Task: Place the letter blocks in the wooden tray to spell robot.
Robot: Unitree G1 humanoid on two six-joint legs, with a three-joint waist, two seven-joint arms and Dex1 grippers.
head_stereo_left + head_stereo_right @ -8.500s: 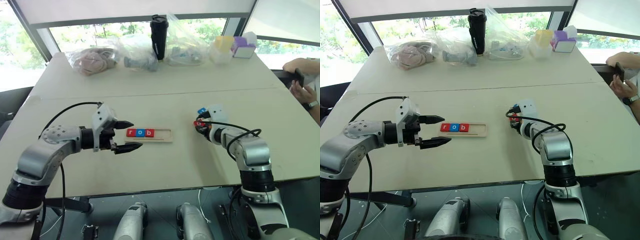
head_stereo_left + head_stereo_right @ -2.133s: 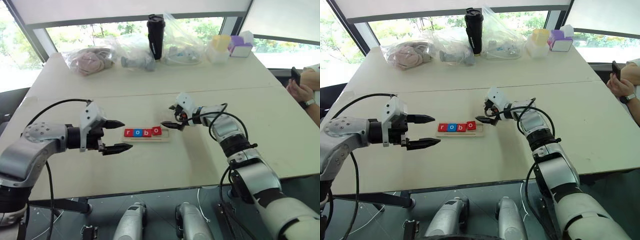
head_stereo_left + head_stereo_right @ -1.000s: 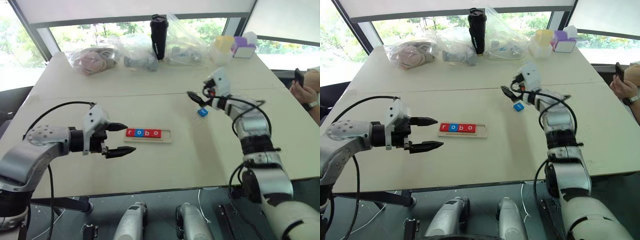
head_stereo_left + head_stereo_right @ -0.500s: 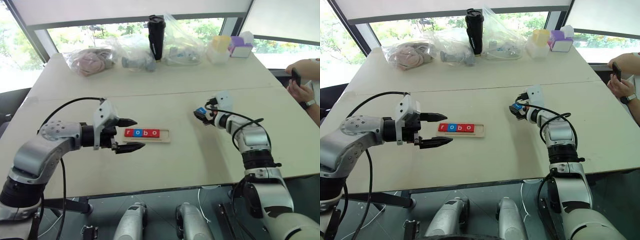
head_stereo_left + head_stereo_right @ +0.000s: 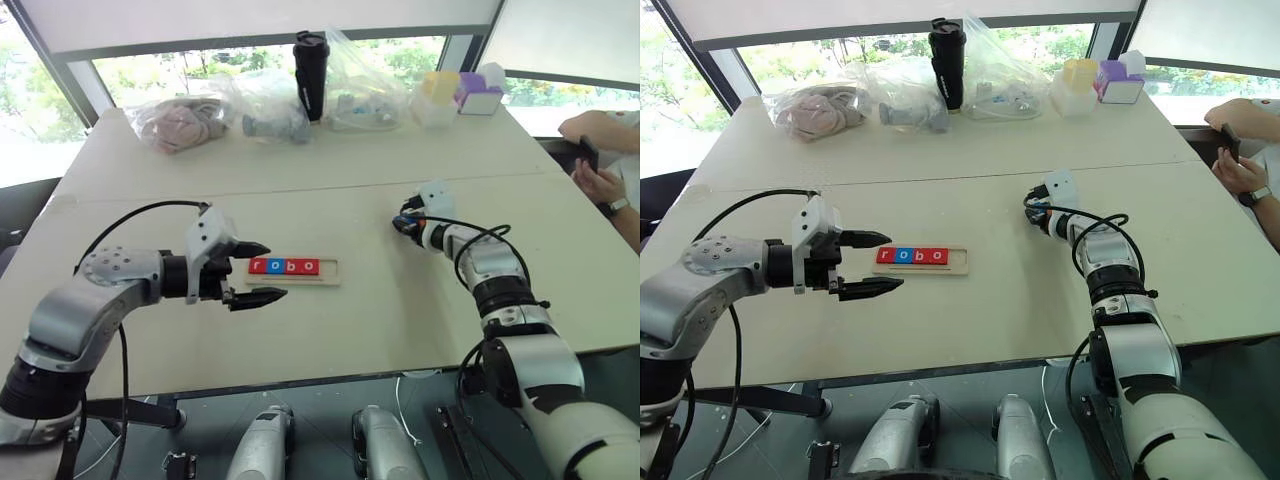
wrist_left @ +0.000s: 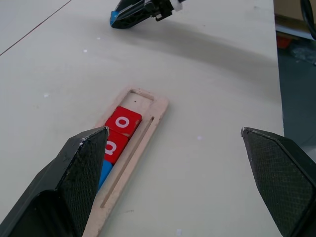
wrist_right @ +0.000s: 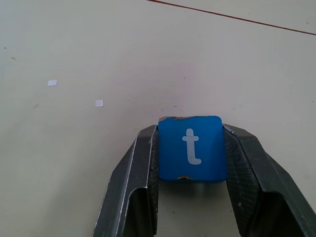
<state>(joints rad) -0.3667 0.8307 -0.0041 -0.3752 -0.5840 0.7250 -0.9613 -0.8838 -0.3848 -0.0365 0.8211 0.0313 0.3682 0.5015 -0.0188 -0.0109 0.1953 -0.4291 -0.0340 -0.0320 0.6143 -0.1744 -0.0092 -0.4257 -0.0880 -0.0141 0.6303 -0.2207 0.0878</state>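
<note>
Pale wood is the landmark here: the long narrow wooden tray [image 5: 294,269] lies on the beige counter [image 5: 330,180] with four small square letter tiles [image 5: 284,266] in its groove, red, blue, red, red, reading r, o, b, o. The slot at the tray's right end is bare. The left gripper [image 5: 258,273] hovers just off the tray's left end, its black fingers spread wide with nothing between them. Well off to the tray's right, the right gripper [image 5: 400,224] is down at the counter, a bit of blue showing at its tip. Behind the tray along the far edge sit clear plastic bags [image 5: 268,100], a black tumbler [image 5: 310,61] and some yellow and purple boxes [image 5: 462,91]. A person's hands holding a phone [image 5: 588,150] show at the right edge.

Left wrist view: the tray [image 6: 129,161] runs between the wide-open fingers [image 6: 79,168], the red b and o tiles [image 6: 118,131] and a sliver of blue visible, and the right gripper [image 6: 129,15] lies beyond the tray's empty end.

Right wrist view: the fingers [image 7: 138,177] are closed snugly on both sides of the blue square t tile [image 7: 191,148], letter face showing, right at the counter surface.
</note>
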